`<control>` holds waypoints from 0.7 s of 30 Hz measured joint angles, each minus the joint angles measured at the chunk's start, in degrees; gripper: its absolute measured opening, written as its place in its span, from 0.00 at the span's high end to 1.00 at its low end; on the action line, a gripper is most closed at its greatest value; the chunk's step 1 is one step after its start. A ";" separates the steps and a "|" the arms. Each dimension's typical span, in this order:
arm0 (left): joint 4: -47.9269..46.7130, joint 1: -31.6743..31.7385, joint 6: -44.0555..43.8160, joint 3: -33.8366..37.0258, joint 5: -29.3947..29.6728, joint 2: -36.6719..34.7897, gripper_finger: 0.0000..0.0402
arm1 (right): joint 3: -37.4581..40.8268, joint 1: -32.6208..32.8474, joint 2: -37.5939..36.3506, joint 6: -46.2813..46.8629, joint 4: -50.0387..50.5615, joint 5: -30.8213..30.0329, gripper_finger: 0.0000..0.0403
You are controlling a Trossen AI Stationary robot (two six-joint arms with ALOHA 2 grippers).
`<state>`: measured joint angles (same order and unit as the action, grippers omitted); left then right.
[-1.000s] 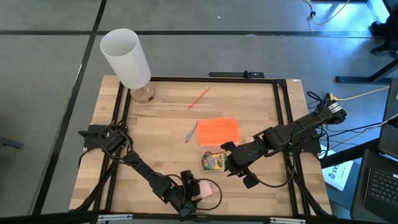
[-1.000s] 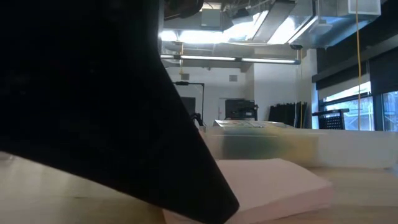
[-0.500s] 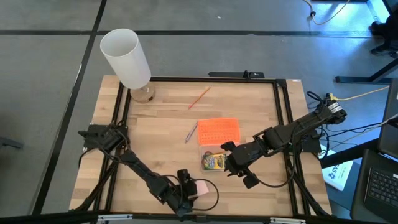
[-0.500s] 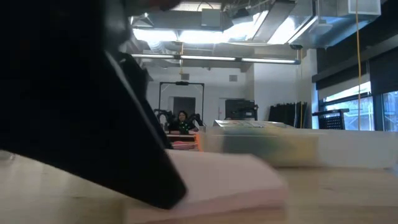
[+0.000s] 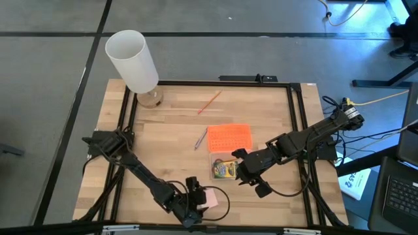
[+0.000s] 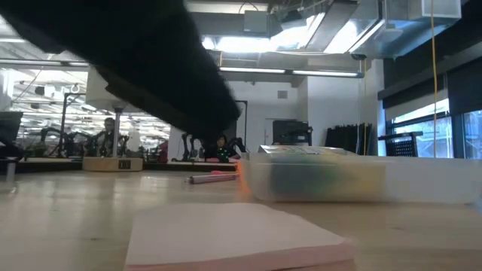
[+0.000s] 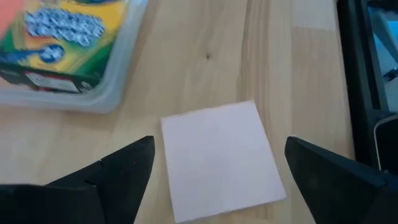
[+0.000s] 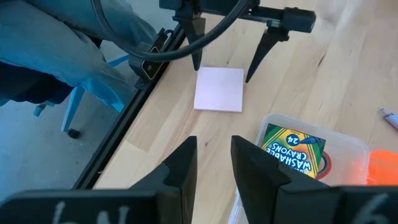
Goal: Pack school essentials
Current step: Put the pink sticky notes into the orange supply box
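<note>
On the wooden worktop [image 5: 261, 111], a clear plastic box [image 8: 348, 149] beside an orange tray held a crayon box [image 8: 291, 153] printed "24 WASHABLE CRAYONS". The pink sticky-note pad [image 5: 211, 198] lay flat near the front edge, between the widely parted jaws of the left gripper [image 8: 226, 61], which touched nothing. The right gripper [image 8: 211, 163] hovered beside the clear box, its jaws slightly apart and empty.

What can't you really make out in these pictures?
- Red-handled scissors: only a red handle loop seen beside the crayon box.
- Crayon box in the clear plastic box: cut off by the left wrist view's edge, blurred in the low view.
- Pencil and pen: too small in the high view for detail.
- Left gripper above the pink pad: only a dark blur in the low view.
</note>
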<state>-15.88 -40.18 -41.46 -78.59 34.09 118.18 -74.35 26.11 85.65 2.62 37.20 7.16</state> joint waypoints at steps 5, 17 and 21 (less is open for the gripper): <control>-0.10 0.00 -0.42 -0.01 -0.60 0.25 0.03 | 0.00 0.01 0.00 0.01 -0.10 0.01 0.75; 1.93 0.57 -3.17 0.86 -0.20 4.02 0.01 | 0.00 0.01 0.00 0.06 -0.15 0.00 0.75; 2.65 0.55 -3.60 0.86 -0.35 4.49 0.01 | 0.00 0.02 0.00 0.03 -0.14 0.00 0.75</control>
<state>-13.24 -39.64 -45.06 -77.73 33.74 122.67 -74.35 26.13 85.65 2.66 37.06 7.16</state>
